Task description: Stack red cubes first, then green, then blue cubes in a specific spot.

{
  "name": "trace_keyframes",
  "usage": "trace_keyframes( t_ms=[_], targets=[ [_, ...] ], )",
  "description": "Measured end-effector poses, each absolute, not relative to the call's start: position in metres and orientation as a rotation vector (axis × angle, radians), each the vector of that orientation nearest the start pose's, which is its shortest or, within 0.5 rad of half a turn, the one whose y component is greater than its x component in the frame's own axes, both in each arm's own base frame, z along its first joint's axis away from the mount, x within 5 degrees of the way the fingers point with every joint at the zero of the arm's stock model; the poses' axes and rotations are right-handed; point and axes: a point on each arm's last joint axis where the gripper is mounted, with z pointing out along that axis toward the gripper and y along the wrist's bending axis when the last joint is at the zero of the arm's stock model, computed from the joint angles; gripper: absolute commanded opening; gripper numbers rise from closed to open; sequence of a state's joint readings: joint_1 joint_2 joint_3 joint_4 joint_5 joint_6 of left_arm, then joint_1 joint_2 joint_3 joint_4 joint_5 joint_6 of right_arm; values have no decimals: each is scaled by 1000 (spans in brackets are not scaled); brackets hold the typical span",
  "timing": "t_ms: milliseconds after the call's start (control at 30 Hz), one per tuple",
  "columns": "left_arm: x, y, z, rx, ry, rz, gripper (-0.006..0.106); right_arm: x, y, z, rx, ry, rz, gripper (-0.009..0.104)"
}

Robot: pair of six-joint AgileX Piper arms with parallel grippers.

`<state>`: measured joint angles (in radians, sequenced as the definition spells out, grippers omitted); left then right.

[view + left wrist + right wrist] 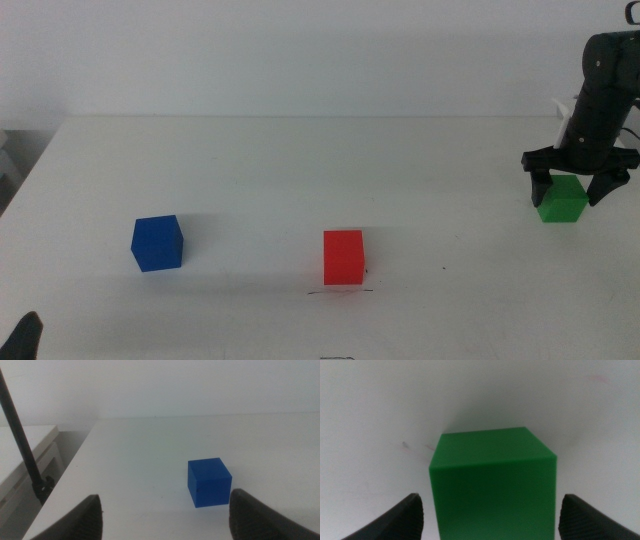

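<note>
Right gripper (571,192) far right of frame, jaws apart astride green cube (561,199); centre, descend, clamp squarely. Red cube (344,257) on marked spot (340,293), bottom centre. Left gripper (165,515) waits, jaws apart.

Three cubes sit on the white table (300,160), one of each colour: one red cube (344,257), one green cube (562,198) and one blue cube (157,243). Two short dark scribbled lines mark the tabletop, one just at the foot of the red cube and one at the middle view's bottom edge. Two grippers are in view: the right gripper (578,186) at the green cube, and the left gripper (165,515), of which only a dark tip shows at the middle view's bottom left corner.
</note>
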<state>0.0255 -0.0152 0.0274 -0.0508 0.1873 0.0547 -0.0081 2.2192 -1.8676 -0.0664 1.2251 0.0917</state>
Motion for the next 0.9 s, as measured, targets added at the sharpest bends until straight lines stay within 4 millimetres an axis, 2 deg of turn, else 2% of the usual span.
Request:
trace_keyframes(
  t_ms=[200,533,633,667,733,900],
  targets=[
    [56,1,188,-10,1683,15,84,458,-9,182,117,3066,-91,70],
    [56,1,188,-10,1683,15,84,463,-9,177,112,3033,-90,46],
    [56,1,188,-10,1683,15,84,463,-10,177,109,3027,-91,35],
    [56,1,188,-10,1683,15,84,463,-10,177,108,3027,-93,16],
    [56,1,188,-10,1683,15,84,463,-10,177,105,3028,-104,0],
    [56,1,188,-10,1683,15,84,461,-12,185,106,3027,-128,-1]
  ],
)
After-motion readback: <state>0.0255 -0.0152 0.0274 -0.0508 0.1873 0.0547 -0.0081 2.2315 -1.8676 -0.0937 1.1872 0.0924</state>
